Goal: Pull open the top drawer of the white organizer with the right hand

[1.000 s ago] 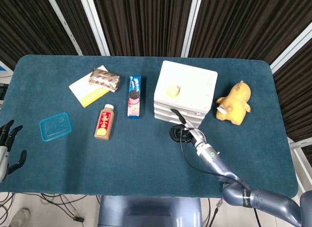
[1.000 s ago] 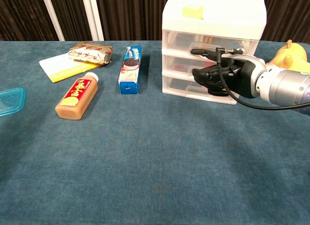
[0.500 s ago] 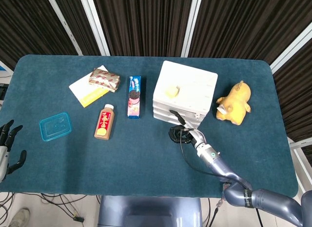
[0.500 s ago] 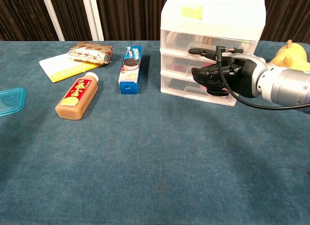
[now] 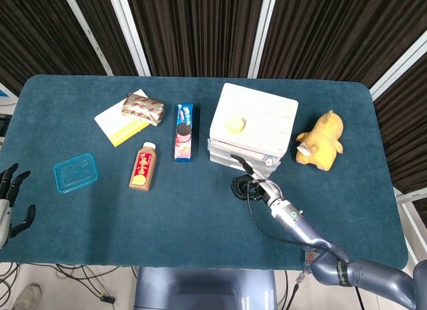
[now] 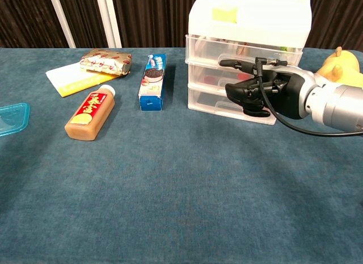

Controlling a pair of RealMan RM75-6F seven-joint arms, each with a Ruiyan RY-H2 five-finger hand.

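Reaching in from the lower right of the head view, the right hand point(image 6: 258, 89) sits against the front of the white organizer point(image 5: 257, 117), which stands right of centre on the table point(image 5: 200, 203). In the chest view its dark fingers point(image 6: 241, 92) are curled in front of the middle tier while one slim finger extends leftward along the lower edge of the top drawer point(image 6: 244, 48). Whether that finger is actually hooked on the drawer's lip cannot be confirmed; contact appears likely, but no firm grasp is visible. The top drawer front appears to project slightly beyond the two tiers below, most evident at its left corner, so the pull is judged to be begun but far from complete: the drawer interior is not exposed from above in the head view. Remaining work, by this assessment, is a steady draw toward the robot. One risk noted: the light organizer may slide along the cloth rather than release the drawer. The left hand point(image 5: 12, 202) rests at the lower left edge of the head view, fingers apart, holding nothing. Other items present: yellow plush toy point(image 5: 320, 141) just right of the organizer, cookie box point(image 5: 183, 131) to its left, bottle point(image 5: 143, 165), snack packet point(image 5: 142, 108) and blue lid point(image 5: 75, 172).
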